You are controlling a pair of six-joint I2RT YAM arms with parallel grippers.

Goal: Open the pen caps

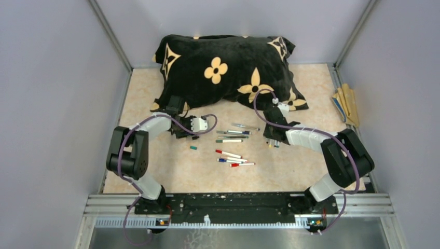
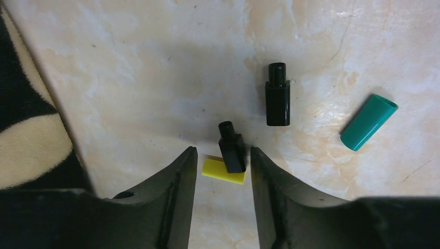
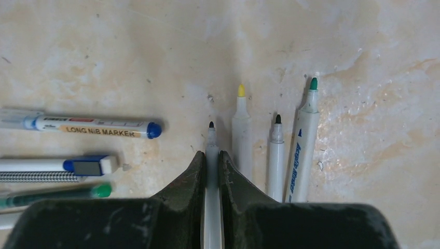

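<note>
Between the parted fingers (image 2: 179,181) of my left gripper (image 2: 223,149) lies a black cap (image 2: 232,148), loose on the table (image 2: 155,62) and resting across a yellow cap (image 2: 212,168). The jaws stand roughly half open and grip nothing, with a clear gap on the cap's left side; I can't quite tell whether the right finger grazes it. Just beyond sits a second black cap (image 2: 277,96); off to the right lies a green cap (image 2: 368,122), apart from both. Bare table spreads ahead of the fingers, but the pillow (image 2: 31,140) crowds the left edge of that wrist view.

On my right gripper (image 3: 211,154) the fingers are pinched tight on a white pen (image 3: 211,136) with a bare black tip. Just beside it on the right lie a yellow-tipped pen (image 3: 241,129), a black-tipped pen (image 3: 277,150) and a green-tipped pen (image 3: 303,150), all uncapped and nearly parallel. A blue-ended marker (image 3: 93,127) lies to the left, with open table between. From above, the tan sticks (image 1: 346,104) rest by the right wall (image 1: 394,78), well apart from the arm.
</note>
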